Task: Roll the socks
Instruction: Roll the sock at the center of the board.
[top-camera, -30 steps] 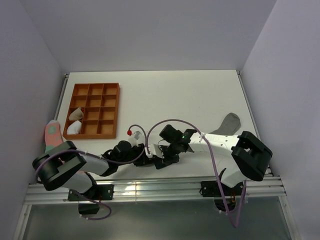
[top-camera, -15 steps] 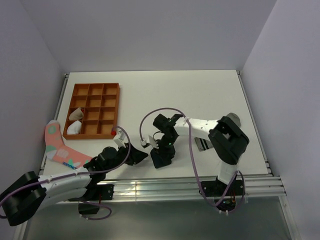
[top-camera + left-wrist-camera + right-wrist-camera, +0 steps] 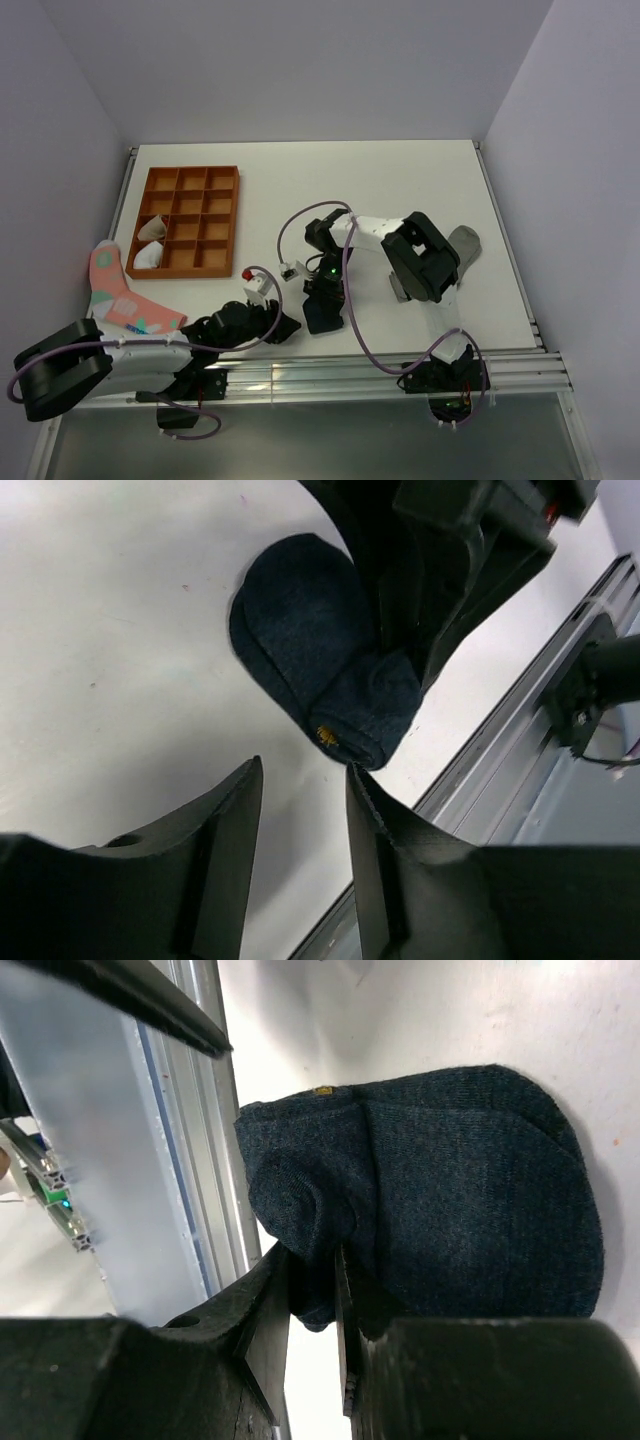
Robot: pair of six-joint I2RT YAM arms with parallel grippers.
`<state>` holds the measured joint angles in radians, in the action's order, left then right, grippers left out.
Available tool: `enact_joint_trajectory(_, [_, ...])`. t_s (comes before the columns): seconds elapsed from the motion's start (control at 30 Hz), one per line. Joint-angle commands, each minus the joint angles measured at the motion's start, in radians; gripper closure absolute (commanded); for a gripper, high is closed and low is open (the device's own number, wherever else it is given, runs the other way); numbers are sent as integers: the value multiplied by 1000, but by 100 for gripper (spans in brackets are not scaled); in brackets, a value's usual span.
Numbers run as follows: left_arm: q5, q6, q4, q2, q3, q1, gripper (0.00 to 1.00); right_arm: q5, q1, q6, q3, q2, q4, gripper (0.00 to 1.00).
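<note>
**Overhead view, read left to right from the wooden tray (image 3: 188, 171).**

- **Left of the tray's near corner:** a pink sock (image 3: 120, 295) lies flat on the surface (image 3: 400, 180).
- **In the tray's near-left compartments:** two pale bundles (image 3: 150, 250).
- **Right of the tray, towards the rail (image 3: 330, 368):** my left jaws stand moderately apart with only bare surface between them. They are just short of the navy sock (image 3: 295, 620) and hold nothing.
- **The navy sock:** it lies right of the tray, near the surface's near edge. Its toe is flat and its other end is partly rolled.
- **My right jaws:** they are closed narrowly on a fold of that rolled end.
- **Farthest right of the tray:** the grey sock (image 3: 466, 243), partly hidden behind my right arm (image 3: 420, 260).
</note>
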<state>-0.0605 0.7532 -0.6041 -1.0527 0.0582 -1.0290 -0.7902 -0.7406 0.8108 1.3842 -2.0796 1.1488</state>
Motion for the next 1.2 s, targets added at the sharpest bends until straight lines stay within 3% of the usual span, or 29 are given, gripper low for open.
enact_joint_trajectory(0.0, [-30,-74,-158,-62,60,-26,54,63,4,-10,16,-27,22,76])
enact_joint_trajectory(0.23, [1,-150,-180,-147,141,-36,45,78,9,-22,-2,-36,5,76])
enact_joint_trajectory(0.57, [117,-192,-209,-325,229,-43,50,74,18,-28,-10,-51,-4,76])
enact_joint_trajectory(1.17, [195,-163,-287,-446,219,-45,52,77,29,-41,-11,-62,-15,76])
